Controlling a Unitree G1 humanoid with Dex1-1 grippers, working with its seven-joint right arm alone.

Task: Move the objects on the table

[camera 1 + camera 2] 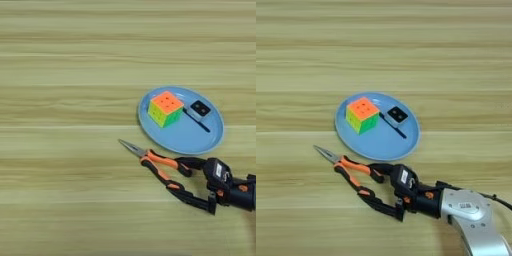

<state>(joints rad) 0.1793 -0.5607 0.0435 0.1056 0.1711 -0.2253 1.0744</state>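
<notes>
Low at about five o'clock on the surface (301, 60), the hand (375, 186) is seen with its two black fingers spread fairly wide, one finger (383, 169) lying along the upper orange handle of the pliers (351, 172) and the other finger (381, 205) running beyond the lower handle's end. Both handle ends appear to be bracketed between the fingers, but a firm hold cannot be confirmed; nothing is seen lifted. The pliers lie flat, their tip pointing toward ten o'clock, the handles splayed toward four o'clock.

Just at twelve o'clock of the pliers the light-blue plate (356, 142) is found, near but not touching them as far as can be told. On it the puzzle cube (362, 114) stands at the left, the small white block with black top (397, 115) at the right, and the thin black stick (392, 125) lies slanted between them.

Several risks are judged from this. If the fingers are closed off-centre on the splayed handles, the pliers could be pivoted or squirted out sideways. If only one handle is caught, the jaws could swing open and the tool could hang crooked when raised. Were the pliers dragged toward twelve o'clock, the plate's rim could be nudged, and the cube, block and stick could be shifted or tipped off.
</notes>
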